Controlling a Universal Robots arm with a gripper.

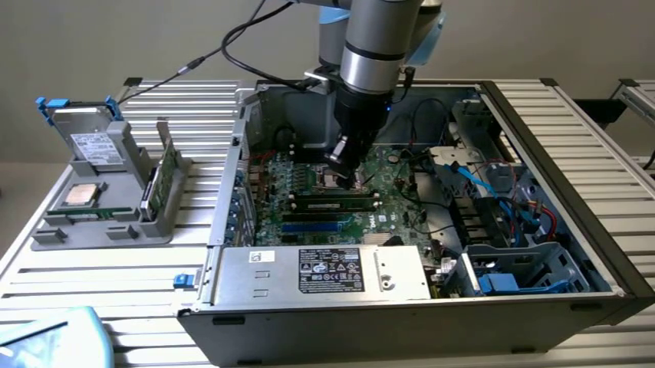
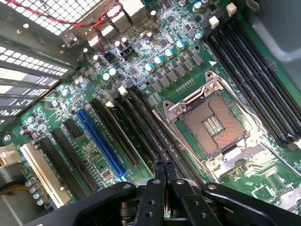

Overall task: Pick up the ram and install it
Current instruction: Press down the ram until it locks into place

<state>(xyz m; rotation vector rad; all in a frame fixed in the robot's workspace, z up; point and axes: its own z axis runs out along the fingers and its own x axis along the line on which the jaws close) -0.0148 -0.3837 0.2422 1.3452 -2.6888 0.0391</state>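
Slatted aluminium table (image 1: 61, 268) carries an open computer case (image 1: 573, 153) whose motherboard (image 2: 155, 70) is crowded with cables, a power supply (image 1: 327, 270) along its near edge and a blue slot (image 2: 101, 143) beside the black memory slots. Over the board, next to the bare processor socket (image 2: 214, 123), the gripper (image 2: 164, 165) hangs with jaws pressed together and nothing between them. What looks like the ram (image 1: 162, 165) stands upright in a grey holder (image 1: 103, 222) outside the case, beyond its wall on the exterior view's left, near a boxy drive (image 1: 87, 138).
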